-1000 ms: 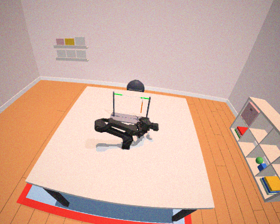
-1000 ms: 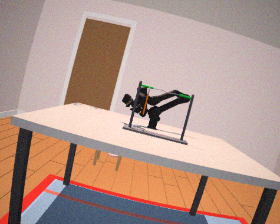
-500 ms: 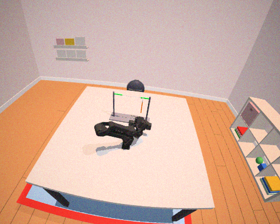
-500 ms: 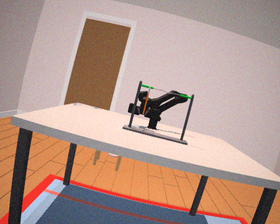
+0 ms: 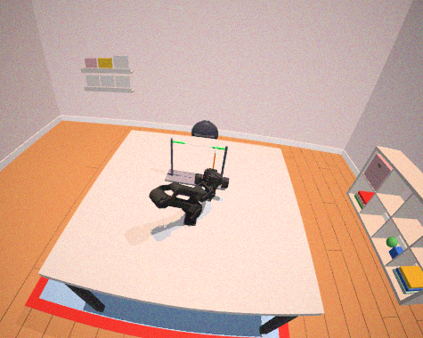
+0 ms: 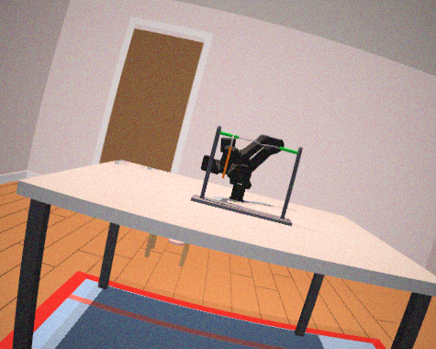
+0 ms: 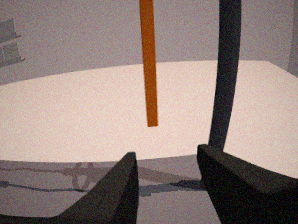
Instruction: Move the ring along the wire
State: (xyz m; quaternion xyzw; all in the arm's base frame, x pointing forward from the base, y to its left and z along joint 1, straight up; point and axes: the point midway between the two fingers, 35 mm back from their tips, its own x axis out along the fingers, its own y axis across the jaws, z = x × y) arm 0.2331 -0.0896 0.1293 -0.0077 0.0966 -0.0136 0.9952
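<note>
The orange handle (image 5: 215, 161) (image 6: 227, 161) (image 7: 150, 70) hangs nearly upright below the wire. Its small pale ring (image 6: 233, 137) is at the green part (image 5: 219, 148) (image 6: 224, 134) beside one post (image 5: 224, 162) (image 6: 210, 163) (image 7: 229, 60). The other green part (image 5: 178, 142) (image 6: 289, 150) adjoins the far post (image 5: 172, 157) (image 6: 292, 184). My gripper (image 7: 166, 156) is partly open and empty. In the wrist view the handle's lower end shows above and between the fingertips, and the post stands just behind the right fingertip. The exact distances are unclear.
The thin grey wire (image 5: 197, 145) (image 6: 249, 139) spans between the green parts. The posts stand on a grey base (image 5: 177, 177) (image 6: 261, 216) on the table (image 5: 253, 249) (image 6: 137, 193). The arm (image 5: 177, 191) is on the side of the frame away from the exterior camera.
</note>
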